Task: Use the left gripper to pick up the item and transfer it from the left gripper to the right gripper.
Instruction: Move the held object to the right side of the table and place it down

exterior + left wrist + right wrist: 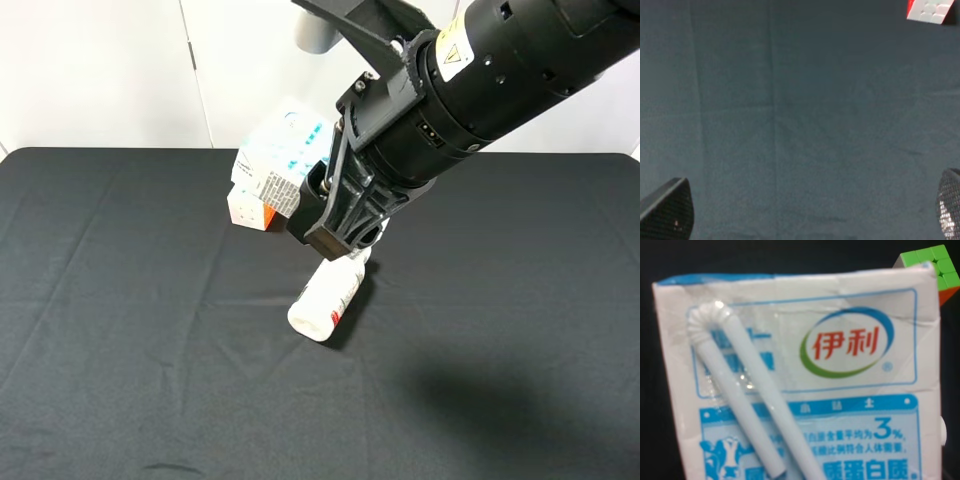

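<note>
The item, a white carton with light-blue print point(278, 152), hangs tilted above the table at the tip of my right gripper point(305, 200), which is on the bulky black arm with the yellow sticker. The jaws appear shut on the carton's end. The carton point(805, 380) fills the right wrist view, with a white straw taped across it; that view shows no fingers. My left gripper point(807, 215) is open and empty over bare black cloth. Only its two fingertips point(667, 210) show. It is out of the exterior high view.
A multicoloured puzzle cube point(250, 208) sits on the black cloth just below the carton; it also shows in the left wrist view point(930, 11) and the right wrist view point(935, 265). A white bottle with a red-marked label point(325, 295) lies under the right arm.
</note>
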